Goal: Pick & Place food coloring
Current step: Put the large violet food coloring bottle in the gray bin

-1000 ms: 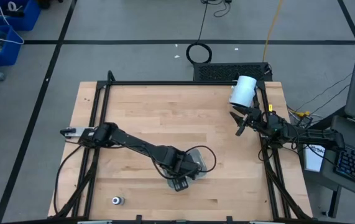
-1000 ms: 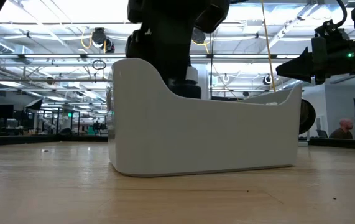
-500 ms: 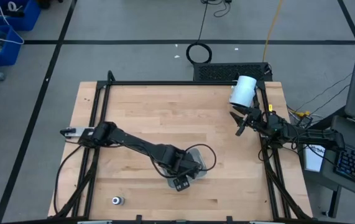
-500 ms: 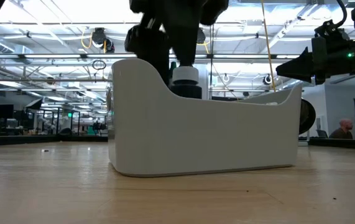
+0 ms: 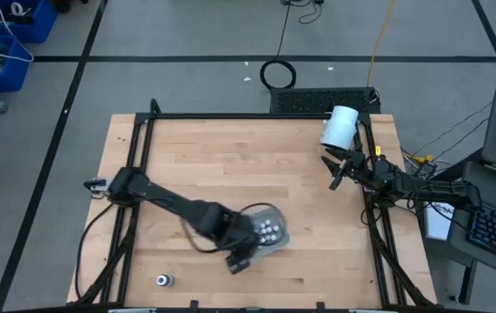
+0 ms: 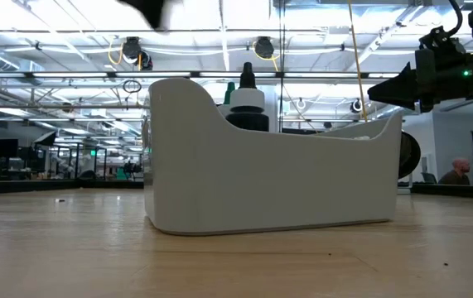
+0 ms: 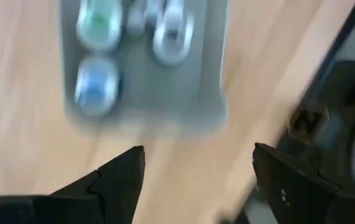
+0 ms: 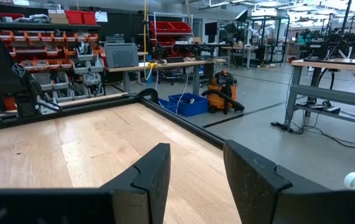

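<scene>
Desk (image 5: 230, 156): wooden, black-framed.
Cylinder (image 5: 339, 127): white, at the desk's 2 o'clock corner.
Tray (image 5: 275, 235): opaque, near 6 o'clock.
Left tool (image 5: 241, 258): fingers spread, holding nothing, just beside the tray's 8 o'clock side.
Right tool (image 5: 334, 172): at 3 o'clock, parted, nothing held.
Bottles (image 5: 268, 229): inside the tray.
Stray bottle (image 5: 164, 280): at 7 o'clock.

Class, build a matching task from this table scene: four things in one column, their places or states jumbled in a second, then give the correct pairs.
Things:
1. Left pincer
2. Right pincer
3. Tray
4. Lone bottle

Places or states:
A. near the table's right edge, open
B. holds several bottles
C. alone near the front left corner
D. open, at the tray's front-left edge

Pairs: 1-D, 2-A, 3-B, 4-C
</scene>
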Tool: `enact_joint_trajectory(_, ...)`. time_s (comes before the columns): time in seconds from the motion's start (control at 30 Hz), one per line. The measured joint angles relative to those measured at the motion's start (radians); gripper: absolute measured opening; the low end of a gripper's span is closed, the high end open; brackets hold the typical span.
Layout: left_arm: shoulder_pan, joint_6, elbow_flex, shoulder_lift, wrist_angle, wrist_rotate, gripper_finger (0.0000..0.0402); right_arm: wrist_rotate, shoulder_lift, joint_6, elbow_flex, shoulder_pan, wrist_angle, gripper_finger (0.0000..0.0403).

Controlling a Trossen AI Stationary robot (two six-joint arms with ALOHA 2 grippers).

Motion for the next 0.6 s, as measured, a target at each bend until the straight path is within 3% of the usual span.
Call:
enact_joint_trajectory(0.17,-0.1,-0.324,0.0,-0.081,-0.192,0.08,0.0298,0.0,0.0,0.0,0.0,0.0,-0.002,0.0141)
enact_joint_trajectory(0.4,-0.308,-0.761,0.0,-0.102,-0.267,-0.103,0.0298,0.0,0.0,0.0,0.0,0.0,0.0,0.0141)
enact_joint_trajectory(0.6,-0.418,-1.119,-0.066,-0.091,-0.28,-0.109,0.0298,0.0,0.0,0.0,0.0,0.0,0.0,0.0141)
